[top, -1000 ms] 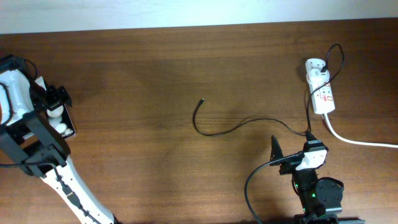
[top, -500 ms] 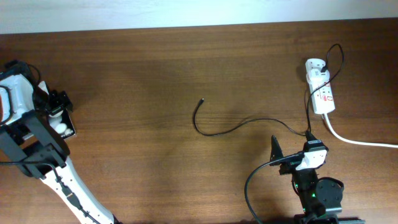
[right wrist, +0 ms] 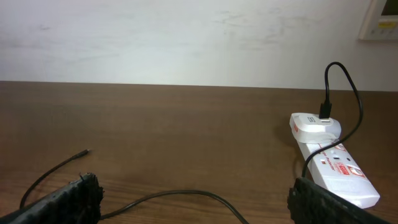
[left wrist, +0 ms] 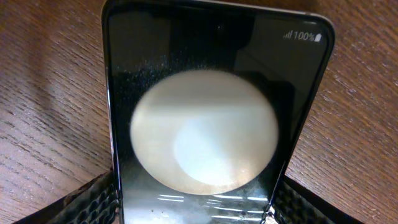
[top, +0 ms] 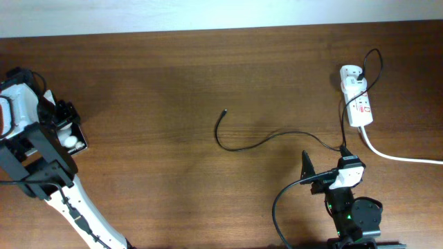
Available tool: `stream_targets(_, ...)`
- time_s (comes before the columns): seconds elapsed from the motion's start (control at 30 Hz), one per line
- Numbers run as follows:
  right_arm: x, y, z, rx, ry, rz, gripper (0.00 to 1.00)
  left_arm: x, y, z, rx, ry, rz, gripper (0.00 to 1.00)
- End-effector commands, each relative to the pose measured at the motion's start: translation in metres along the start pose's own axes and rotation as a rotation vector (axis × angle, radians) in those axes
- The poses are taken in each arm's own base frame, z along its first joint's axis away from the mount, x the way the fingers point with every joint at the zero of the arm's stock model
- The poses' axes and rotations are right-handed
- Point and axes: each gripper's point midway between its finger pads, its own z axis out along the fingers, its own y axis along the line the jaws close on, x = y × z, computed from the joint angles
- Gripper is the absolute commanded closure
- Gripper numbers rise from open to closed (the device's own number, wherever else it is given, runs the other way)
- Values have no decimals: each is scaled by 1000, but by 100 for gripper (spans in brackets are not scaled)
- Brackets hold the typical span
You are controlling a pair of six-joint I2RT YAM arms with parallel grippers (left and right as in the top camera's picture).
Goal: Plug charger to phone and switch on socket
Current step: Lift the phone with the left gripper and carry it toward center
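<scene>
Dark brown wood is seen from overhead as the table (top: pixel 159 76), bordered by a pale strip along its far edge. At the left edge the phone (top: pixel 75 143) is found lying flat, with the left gripper (top: pixel 64 130) lowered over it and much of it covered by the arm. Near the far right corner the socket (top: pixel 360 104) is laid, with a white adapter (top: pixel 350 72) plugged in at its far end and a thick white cord (top: pixel 401 158) led off the right edge. The charger (top: pixel 239 147) is run from that adapter in curves to the middle of the table. Its connector tip is left free there, well apart from the phone. The right gripper (top: pixel 325 158) is held at the near edge, right of the middle, close to the cable.

From the left wrist, the phone (left wrist: pixel 205 137) is seen filling the picture, with a pale round shape shown on its screen. The fingers (left wrist: pixel 93 199) are set close against its two long sides; whether it is pinched cannot be told.

From the right wrist, a white wall is seen behind the table. The fingers (right wrist: pixel 68 199) are spread wide, with nothing gripped between them. The charger (right wrist: pixel 186 192) is passed across the table beyond them, and the socket (right wrist: pixel 336 165) is seen to the right.
</scene>
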Motion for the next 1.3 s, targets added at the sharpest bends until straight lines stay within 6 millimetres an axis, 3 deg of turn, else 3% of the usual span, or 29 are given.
stream_targets(0.0, 3, 1, 0, -2, 7, 5, 1, 21, 4, 35, -20, 79, 8, 20)
stream_targets(0.23, 3, 1, 0, -1, 7, 5, 1, 23, 1, 40, 0, 84, 7, 27)
stream_targets(0.5, 3, 1, 0, -1, 7, 5, 1, 29, -22, 38, 57, 108, 24, 32)
stream_targets(0.8, 3, 1, 0, -2, 7, 5, 1, 36, -88, 29, 69, 108, 157, 34)
stream_targets(0.93, 3, 1, 0, -1, 7, 5, 1, 49, -130, 28, 83, 118, 233, 34)
stream_targets(1.27, 3, 1, 0, -2, 7, 5, 1, 88, -204, 18, 79, 154, 401, 33)
